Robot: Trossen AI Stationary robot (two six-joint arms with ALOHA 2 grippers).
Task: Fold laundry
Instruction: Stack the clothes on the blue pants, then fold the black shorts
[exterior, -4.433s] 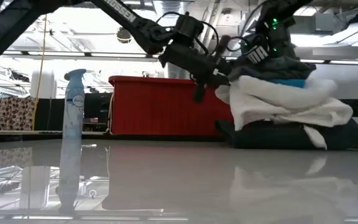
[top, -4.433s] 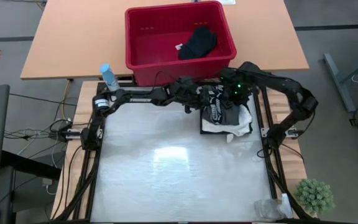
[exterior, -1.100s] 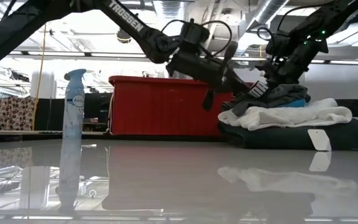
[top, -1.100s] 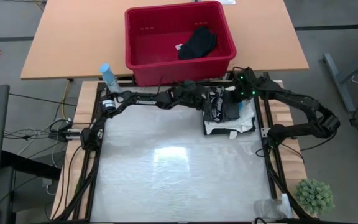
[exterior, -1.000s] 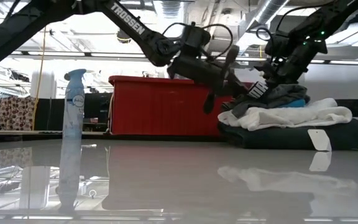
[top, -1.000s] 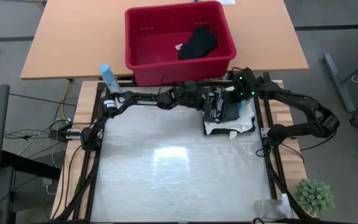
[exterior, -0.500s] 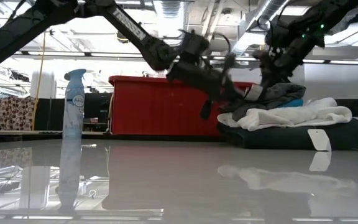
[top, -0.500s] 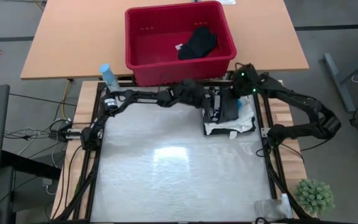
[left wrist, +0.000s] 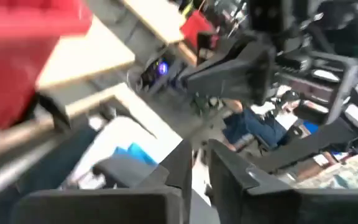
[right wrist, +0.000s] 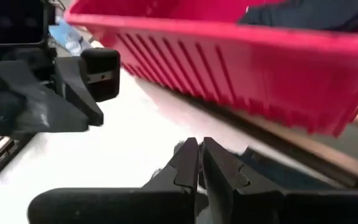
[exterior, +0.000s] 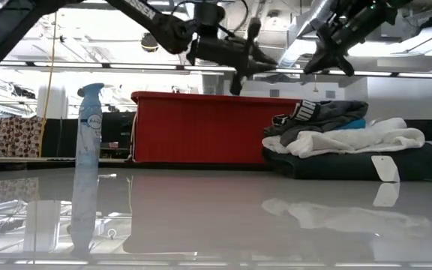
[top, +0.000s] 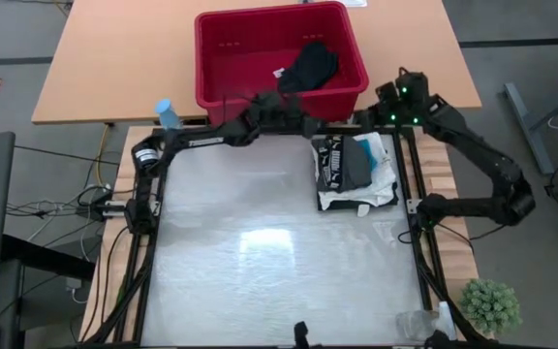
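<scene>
The laundry pile (top: 355, 173) lies folded at the table's far right: a dark grey garment with white lettering (exterior: 325, 112) on top, teal (exterior: 355, 124) and white (exterior: 366, 139) ones under it, and a dark one at the bottom. A black garment (top: 310, 66) lies in the red basket (top: 260, 97). My left gripper (top: 310, 124) hangs by the basket's near wall, left of the pile. My right gripper (top: 374, 109) hangs beyond the pile's far edge. Both stand above the pile (exterior: 265, 66) (exterior: 327, 60), fingers almost together with nothing between them (left wrist: 199, 158) (right wrist: 201, 155).
The red basket (exterior: 201, 127) stands on a wooden table beyond the far edge. A spray bottle (top: 168, 114) stands at the far left corner, a small plant (top: 490, 302) near the right front corner. The white table top (top: 260, 252) spreads left of and before the pile.
Both grippers have come up off the top garment of the pile. My left gripper has risen and gone toward the basket's near wall. My right gripper has risen toward the far edge. The pile lies where it was.
</scene>
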